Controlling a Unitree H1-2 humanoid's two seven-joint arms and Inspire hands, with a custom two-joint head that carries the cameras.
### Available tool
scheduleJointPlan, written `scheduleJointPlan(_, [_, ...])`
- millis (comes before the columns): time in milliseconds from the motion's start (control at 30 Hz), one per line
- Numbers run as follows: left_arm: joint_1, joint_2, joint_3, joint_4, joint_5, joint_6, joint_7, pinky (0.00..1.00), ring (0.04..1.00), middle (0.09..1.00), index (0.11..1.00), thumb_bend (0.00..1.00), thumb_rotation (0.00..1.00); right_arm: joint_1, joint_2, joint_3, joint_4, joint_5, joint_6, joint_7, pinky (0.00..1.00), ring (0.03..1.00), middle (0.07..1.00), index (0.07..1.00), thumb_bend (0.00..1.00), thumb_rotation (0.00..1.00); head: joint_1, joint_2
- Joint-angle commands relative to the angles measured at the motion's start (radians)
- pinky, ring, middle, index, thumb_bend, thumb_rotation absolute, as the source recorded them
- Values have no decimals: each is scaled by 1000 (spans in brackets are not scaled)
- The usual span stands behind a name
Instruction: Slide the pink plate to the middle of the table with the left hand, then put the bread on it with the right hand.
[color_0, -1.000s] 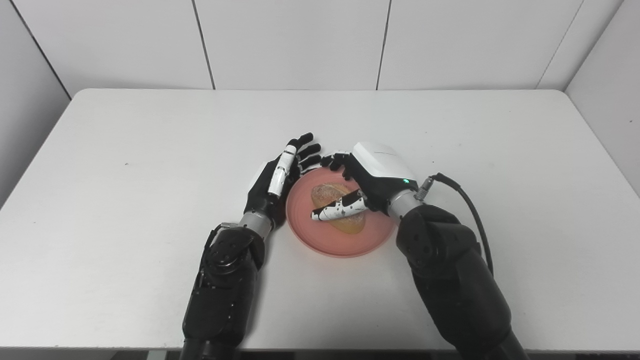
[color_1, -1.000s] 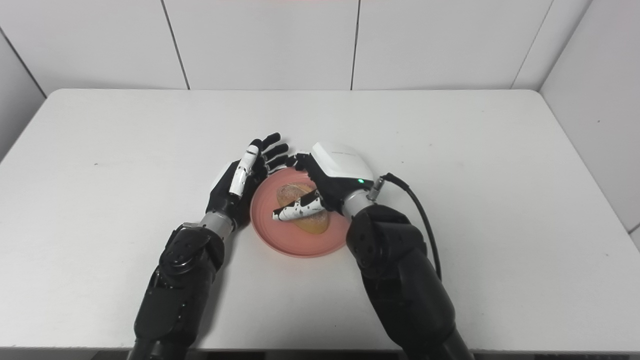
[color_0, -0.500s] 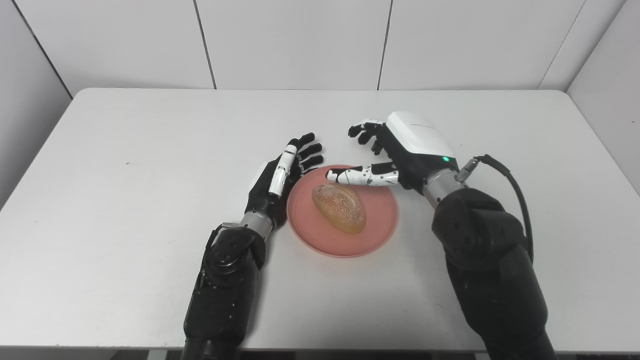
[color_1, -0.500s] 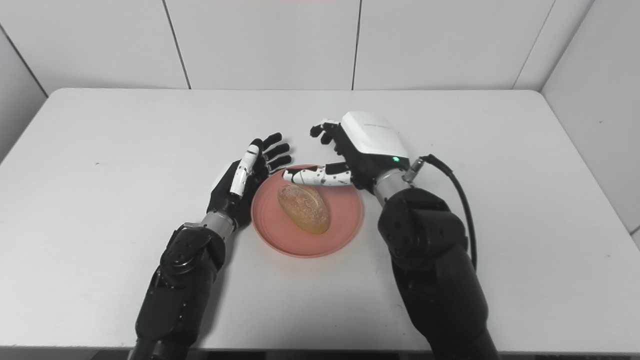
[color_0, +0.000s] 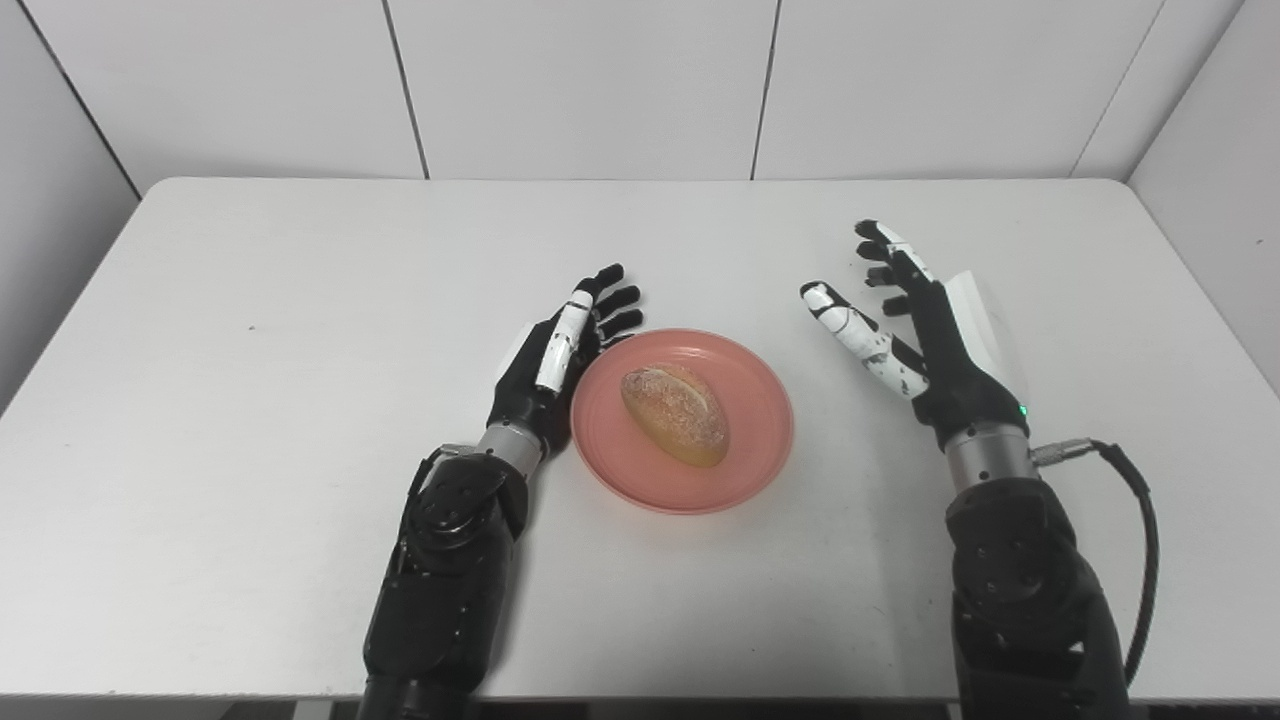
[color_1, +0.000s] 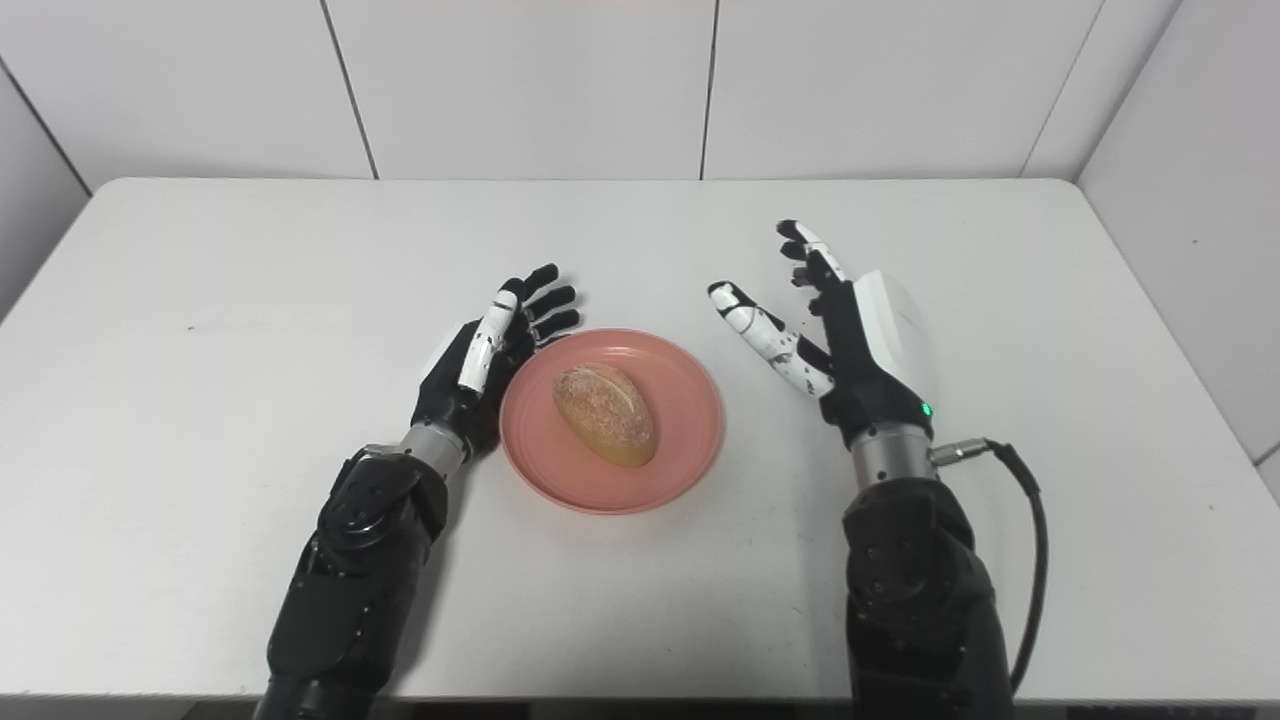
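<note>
The pink plate (color_0: 688, 420) sat near the middle of the desk (color_0: 250, 400), with the bread (color_0: 676, 414) lying on it, slightly left of centre. The left robot hand (color_0: 555, 355) rested edge-on just beside the plate's left rim, fingers spread and holding nothing. The right robot hand (color_0: 915, 335) stood well apart to the right, fingers spread, empty. Both placements appeared complete. To finish cleanly, each robot hand should be drawn straight outward from the plate, with the left one lifted before moving, so the rim would not be nudged.
</note>
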Motion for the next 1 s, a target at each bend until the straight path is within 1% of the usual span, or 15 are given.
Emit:
scheduleJointPlan(0, [7, -6, 9, -11, 12, 0, 25, 902, 895, 912, 915, 347, 1000, -12, 13, -15, -3, 87, -87, -61, 843, 905, 926, 937, 559, 1000, 1, 1])
scheduleJointPlan(133, [28, -12, 13, -36, 33, -36, 52, 948, 927, 945, 947, 345, 1000, 38, 26, -16, 40, 177, -165, -139, 878, 930, 945, 955, 568, 1000, 6, 0])
scheduleJointPlan(200, [43, -15, 13, -52, 67, -79, 83, 959, 941, 957, 961, 351, 1000, 60, 51, -24, 65, 261, -209, -165, 901, 947, 961, 965, 566, 1000, -1, -3])
scheduleJointPlan(267, [54, -14, 14, -60, 86, -110, 96, 961, 950, 966, 968, 362, 1000, 69, 66, -24, 83, 317, -229, -179, 916, 960, 972, 969, 562, 1000, -8, -5])
scheduleJointPlan(367, [84, -17, 16, -93, 106, -128, 115, 989, 979, 995, 994, 386, 1000, 79, 86, -26, 110, 406, -257, -190, 960, 972, 980, 980, 513, 1000, -6, -7])
scheduleJointPlan(533, [135, -25, 22, -150, 101, -131, 123, 1000, 995, 1000, 1000, 374, 1000, 103, 107, -12, 141, 466, -301, -213, 975, 958, 971, 973, 471, 1000, -2, -7])
scheduleJointPlan(633, [184, -23, 14, -200, 102, -122, 115, 1000, 1000, 1000, 1000, 369, 1000, 129, 125, -2, 139, 519, -303, -211, 985, 966, 981, 984, 397, 1000, 0, -6])
scheduleJointPlan(767, [236, -27, -1, -264, 116, -82, 119, 1000, 1000, 1000, 1000, 370, 1000, 153, 141, 15, 138, 564, -301, -212, 1000, 984, 996, 1000, 331, 1000, -2, -7])
scheduleJointPlan(867, [252, -25, -5, -279, 122, -72, 119, 1000, 1000, 1000, 1000, 373, 1000, 167, 146, 31, 143, 562, -300, -218, 1000, 984, 991, 993, 311, 1000, -4, -7])
scheduleJointPlan(967, [260, -23, -9, -285, 130, -81, 122, 1000, 1000, 1000, 1000, 376, 1000, 179, 148, 47, 130, 582, -276, -206, 1000, 991, 998, 998, 297, 1000, -1, -3])
